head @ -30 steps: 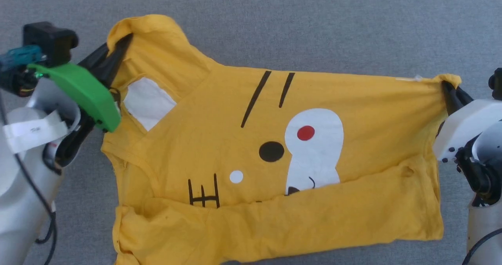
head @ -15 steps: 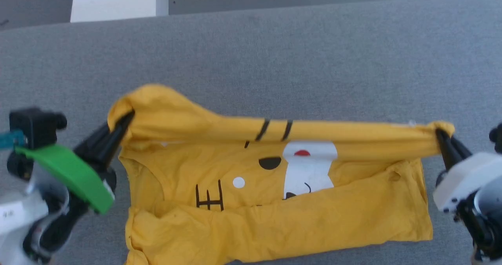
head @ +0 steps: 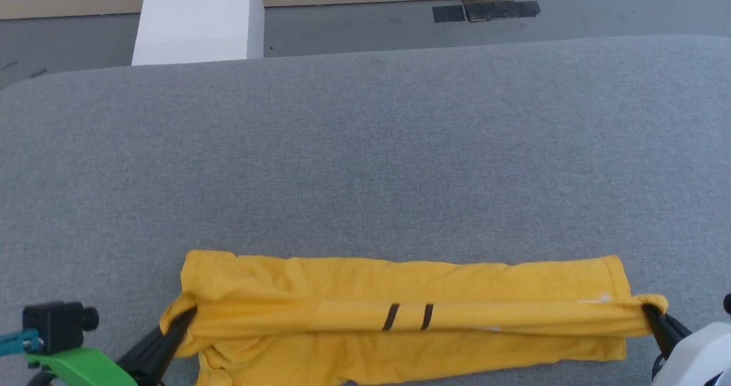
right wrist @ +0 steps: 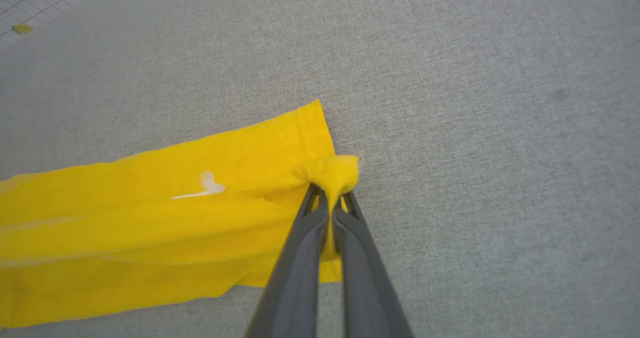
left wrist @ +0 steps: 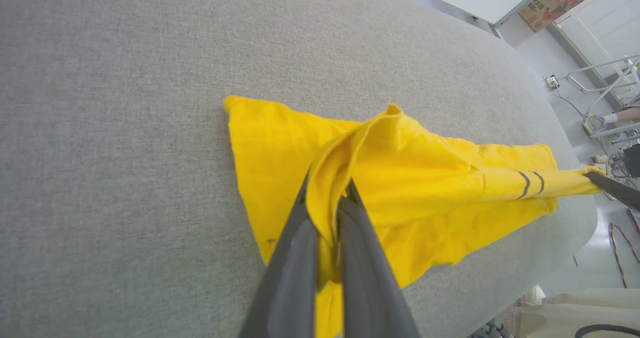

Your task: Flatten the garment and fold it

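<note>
Both grippers are clamped on cloth. The left gripper (head: pixel 187 316) has its two dark fingers pressed together on a bunched corner of the yellow T-shirt (head: pixel 400 280). The right gripper (head: pixel 650 313) pinches the opposite corner the same way, with a small knob of fabric poking out past its tips.

Compared with half a second ago, the head camera has tipped up. The shirt now sits low in that view, and more of the far edge of the grey table (head: pixel 365 163), the floor (head: pixel 354 23) and a white block (head: pixel 197 20) has come into sight. The shirt itself also looks different. Earlier the white patch, red dot and black dot of the print lay open below the held edge. Now that edge covers them, and of the print only the two short black stripes (head: pixel 409 316) show on it. A plain yellow band with no print lies beyond it on the table.

The held edge runs tight and nearly straight from one gripper to the other. The shirt's long axis lies left to right across the head view, along the near side of the table, and the rest of the cloth lies crumpled under and in front of the tight edge. A small white mark (right wrist: pixel 207 183) shows near the right-hand corner.
</note>
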